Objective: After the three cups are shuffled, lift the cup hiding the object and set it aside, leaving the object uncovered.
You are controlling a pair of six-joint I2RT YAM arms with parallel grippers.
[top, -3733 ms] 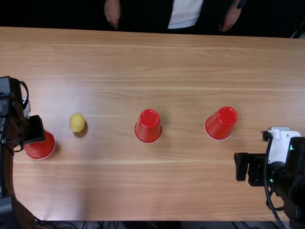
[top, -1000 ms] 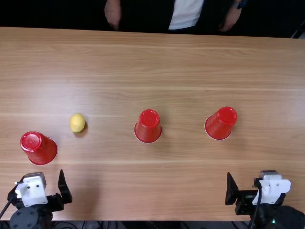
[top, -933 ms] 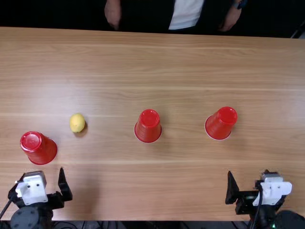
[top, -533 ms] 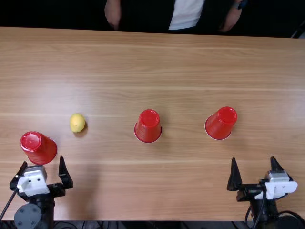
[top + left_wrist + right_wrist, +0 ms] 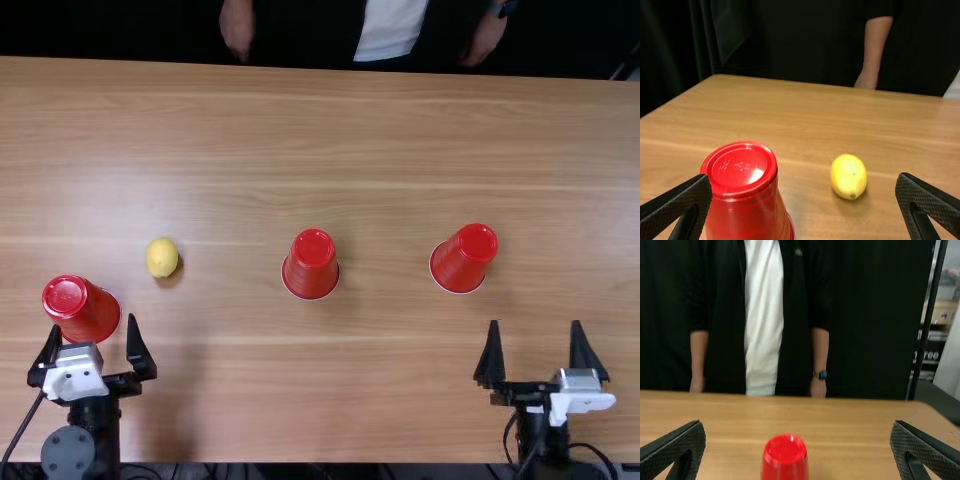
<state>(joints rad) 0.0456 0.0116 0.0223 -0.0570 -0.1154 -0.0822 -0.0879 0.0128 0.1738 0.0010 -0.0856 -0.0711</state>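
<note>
Three red cups stand upside down on the table: a left cup [image 5: 80,309] [image 5: 745,192], a middle cup [image 5: 311,264] and a right cup [image 5: 464,258] [image 5: 785,458]. A yellow lemon [image 5: 162,257] [image 5: 848,176] lies bare on the wood between the left and middle cups. My left gripper [image 5: 89,346] [image 5: 800,220] is open at the near edge, just in front of the left cup, holding nothing. My right gripper [image 5: 534,353] [image 5: 800,457] is open near the front edge, in front of the right cup, also empty.
The wooden table [image 5: 330,140] stretches wide behind the cups. A person stands at the far edge with hands hanging off the table.
The left gripper let go of the left cup and drew back to the near edge, leaving the cup beside the lemon. Both grippers turned to face forward, fingers spread.
</note>
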